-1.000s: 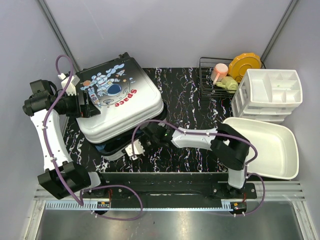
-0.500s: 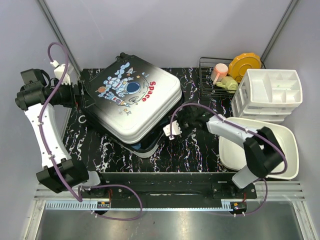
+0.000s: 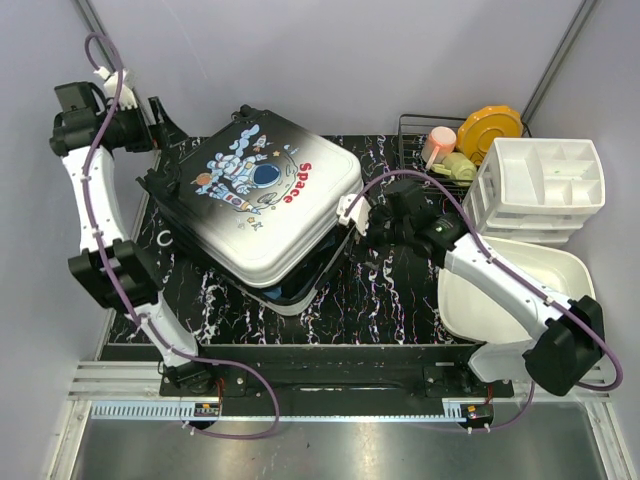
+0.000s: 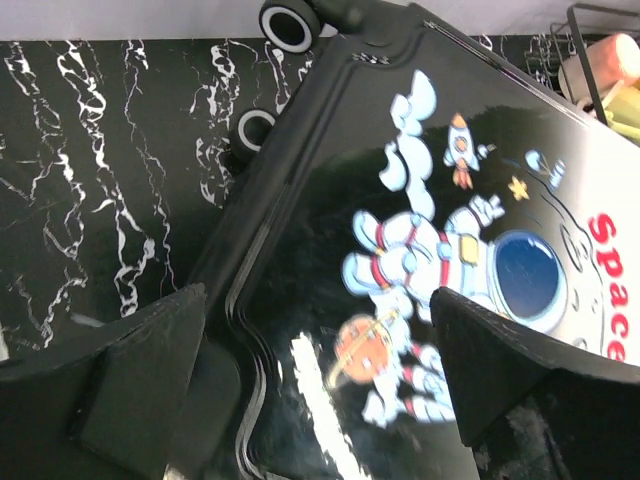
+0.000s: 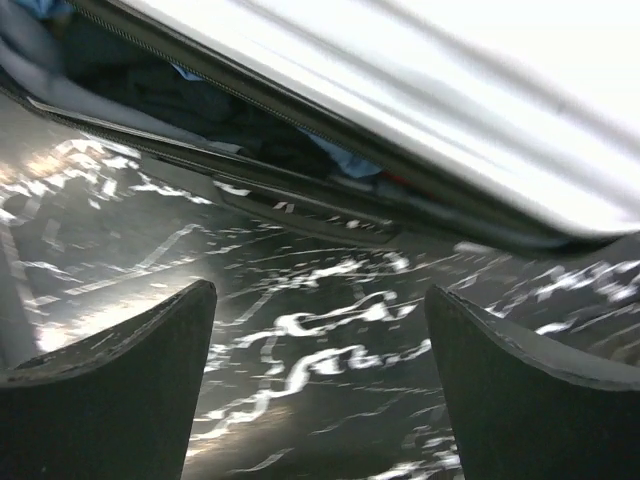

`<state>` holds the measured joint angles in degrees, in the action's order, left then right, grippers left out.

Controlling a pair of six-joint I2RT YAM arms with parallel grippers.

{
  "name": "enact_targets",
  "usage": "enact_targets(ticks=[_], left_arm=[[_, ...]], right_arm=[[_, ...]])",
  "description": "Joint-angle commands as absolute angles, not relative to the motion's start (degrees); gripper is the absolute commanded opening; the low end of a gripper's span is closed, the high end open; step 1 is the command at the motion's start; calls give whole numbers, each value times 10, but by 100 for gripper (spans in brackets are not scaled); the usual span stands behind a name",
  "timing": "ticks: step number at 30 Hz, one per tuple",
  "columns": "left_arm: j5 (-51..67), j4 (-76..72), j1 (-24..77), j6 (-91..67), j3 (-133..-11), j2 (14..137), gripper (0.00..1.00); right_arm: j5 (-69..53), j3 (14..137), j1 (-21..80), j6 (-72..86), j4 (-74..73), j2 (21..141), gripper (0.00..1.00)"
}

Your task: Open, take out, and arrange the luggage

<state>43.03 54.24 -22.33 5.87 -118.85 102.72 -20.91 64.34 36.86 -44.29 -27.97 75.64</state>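
Both pairs of jaws are spread wide and hold nothing. The left jaws hover over the far-left corner of the large hard-shell suitcase [image 3: 265,205] with its white-to-black shell, cartoon astronaut and red "Space" print. The right jaws sit low at its right edge, facing the gap under the lid.

The suitcase lies on the left-centre of the black marbled bench [image 3: 390,290], turned at an angle. Its printed lid is tilted up along the near-right side and lies low on the far-left. Through that gap the right wrist view shows dark and blue fabric [image 5: 340,160] packed inside, blurred. Two of its black-and-white wheels [image 4: 290,20] show at the far corner.

To the right, well apart, are a white plastic basin [image 3: 530,300], a white drawer organiser [image 3: 545,185] and a black wire rack [image 3: 415,150] holding a yellow plate [image 3: 488,130] and a pink cup [image 3: 438,145].

The opening looks only partly done. With neither arm gripping the lid, it may drop shut. A sideways push from the right jaws could slide the whole case towards the left arm rather than lift the lid. Reaching into the gap risks a pinched finger or snagged fabric.
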Motion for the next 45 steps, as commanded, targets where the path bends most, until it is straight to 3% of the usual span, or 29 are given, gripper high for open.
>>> enact_targets(ticks=[1, 7, 13, 17, 18, 20, 21, 25, 28, 41, 45], left_arm=[[427, 447, -215, -32, -1237, 1097, 99], [407, 428, -211, -8, -1209, 1154, 94], [437, 517, -212, 80, -1102, 1127, 81], [441, 557, -217, 123, -994, 1050, 74], [445, 557, -221, 124, -944, 1034, 70], [458, 556, -228, 125, -898, 986, 69], [462, 552, -235, 118, -856, 970, 68], [479, 528, -252, 94, -785, 905, 67], [478, 521, -260, 80, -762, 876, 68], [523, 411, -223, -56, -747, 885, 73], [514, 399, -217, -83, -834, 915, 78]], right_arm=[[-187, 679, 372, -125, -336, 773, 91], [-264, 641, 371, 12, -333, 803, 89], [-286, 655, 362, 55, -256, 856, 90], [-256, 714, 332, 115, -247, 937, 80], [-254, 722, 326, 128, -247, 948, 71], [-262, 744, 316, 160, -245, 978, 64], [-272, 751, 308, 169, -243, 989, 49], [-273, 786, 298, 182, -231, 1030, 13], [-262, 832, 294, 170, -226, 1065, 0], [-223, 1161, 254, 113, -223, 1263, 0], [-191, 1164, 242, 94, -221, 1242, 15]])
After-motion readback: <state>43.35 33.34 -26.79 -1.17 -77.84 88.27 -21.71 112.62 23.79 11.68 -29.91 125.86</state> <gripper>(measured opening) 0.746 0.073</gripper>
